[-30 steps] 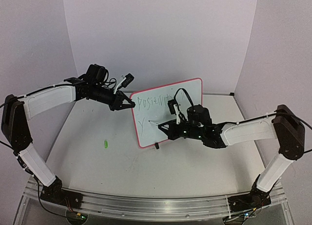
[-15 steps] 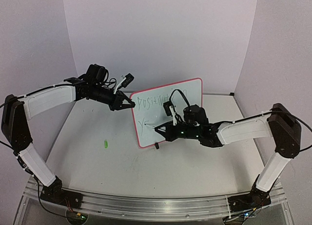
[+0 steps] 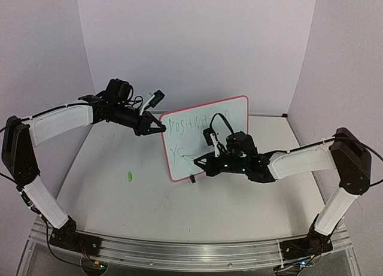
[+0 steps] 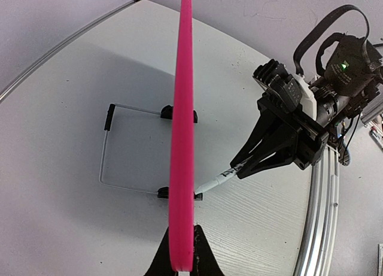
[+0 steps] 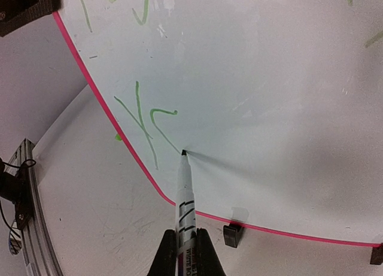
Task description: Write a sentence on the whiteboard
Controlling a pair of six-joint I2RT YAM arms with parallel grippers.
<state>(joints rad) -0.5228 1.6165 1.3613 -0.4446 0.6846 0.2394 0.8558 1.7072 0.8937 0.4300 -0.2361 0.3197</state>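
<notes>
Fingers (image 4: 161,263) of the left gripper (image 3: 161,127) pressed onto both faces of the whiteboard (image 3: 234,115), pinching its pink rim at the board's 9 o'clock edge. Fingers (image 5: 166,252) of the right gripper (image 5: 185,234) closed tight around a white marker (image 5: 182,192), barrel between them, tip pointing to 12 o'clock in the right wrist view.

Beneath everything, a white table (image 3: 149,198). Near its centre, a little toward 12 o'clock, the whiteboard, standing upright on a thin wire stand (image 4: 105,150) and two black clip feet (image 5: 232,235).

On the board's face, the sentence (image 3: 187,124) in thin green letters: one line along the top, roughly "POSITIVIT", unreadable further on behind the right arm. Below it, toward the 8 o'clock corner, a "Y" and one curved stroke. Marker tip touching the board at the lower end of that stroke.

At 9 o'clock of the board, well apart on the table, a small green object (image 3: 128,176).
</notes>
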